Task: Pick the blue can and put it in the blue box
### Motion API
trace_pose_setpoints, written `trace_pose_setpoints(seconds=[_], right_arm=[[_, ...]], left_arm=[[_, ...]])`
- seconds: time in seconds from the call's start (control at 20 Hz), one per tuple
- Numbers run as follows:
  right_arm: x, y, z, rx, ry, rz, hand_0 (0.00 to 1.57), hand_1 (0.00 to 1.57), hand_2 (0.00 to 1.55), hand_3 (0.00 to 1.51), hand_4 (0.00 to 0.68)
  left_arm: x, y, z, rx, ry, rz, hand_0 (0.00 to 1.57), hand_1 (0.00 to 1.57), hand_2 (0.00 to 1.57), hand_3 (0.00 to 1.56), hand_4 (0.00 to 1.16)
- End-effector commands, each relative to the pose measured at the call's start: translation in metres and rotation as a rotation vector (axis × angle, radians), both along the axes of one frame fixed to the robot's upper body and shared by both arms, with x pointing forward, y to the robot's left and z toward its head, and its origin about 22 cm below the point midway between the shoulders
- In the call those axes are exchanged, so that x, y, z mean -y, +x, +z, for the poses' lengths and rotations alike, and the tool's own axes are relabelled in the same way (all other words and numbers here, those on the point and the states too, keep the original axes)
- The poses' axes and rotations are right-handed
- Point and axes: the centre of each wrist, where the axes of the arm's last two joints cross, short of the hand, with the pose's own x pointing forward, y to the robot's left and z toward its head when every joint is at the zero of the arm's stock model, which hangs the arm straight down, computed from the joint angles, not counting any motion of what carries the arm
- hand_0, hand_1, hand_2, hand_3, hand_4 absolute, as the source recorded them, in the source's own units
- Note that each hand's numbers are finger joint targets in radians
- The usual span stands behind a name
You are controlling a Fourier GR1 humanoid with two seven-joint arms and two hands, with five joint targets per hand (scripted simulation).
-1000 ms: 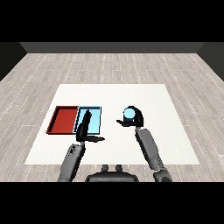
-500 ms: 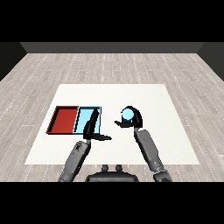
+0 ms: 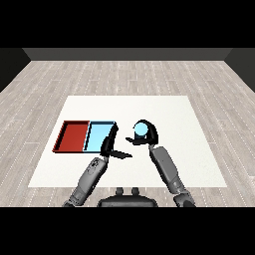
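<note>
The blue can (image 3: 141, 130) is held above the white table (image 3: 174, 114), its round light blue top facing me. My right hand (image 3: 148, 137) curls round it, just right of the light blue tray (image 3: 98, 136). That tray lies against the red tray (image 3: 73, 136) on the table's left side. My left hand (image 3: 110, 147) is at the blue tray's near right corner, fingers straight and pointing up over the tray edge, thumb stuck out to the right. It holds nothing.
Both trays hold nothing that I can see. The white table stretches bare to the right and behind the hands. Grey wooden floor surrounds the table.
My right hand has carried the blue can leftward, closer to the blue tray. My left hand has shifted right and forward along the tray's near right corner.
</note>
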Motion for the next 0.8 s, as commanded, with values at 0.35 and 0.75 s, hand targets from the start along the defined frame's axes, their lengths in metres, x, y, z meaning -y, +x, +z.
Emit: trace_pose_setpoints(seconds=[0.35,0.75], right_arm=[[-0.017,-0.006,-0.001,0.008,0.016,0.066,1.45,1.45,1.47,1.37,0.553],[-0.021,-0.003,-0.004,0.008,0.018,0.086,1.43,1.43,1.46,1.37,0.551]], left_arm=[[0.034,-0.001,-0.014,-0.074,0.005,-0.045,0.0,0.0,0.0,0.0,0.0],[0.035,0.015,-0.015,-0.097,-0.006,-0.027,0.0,0.0,0.0,0.0,0.0]])
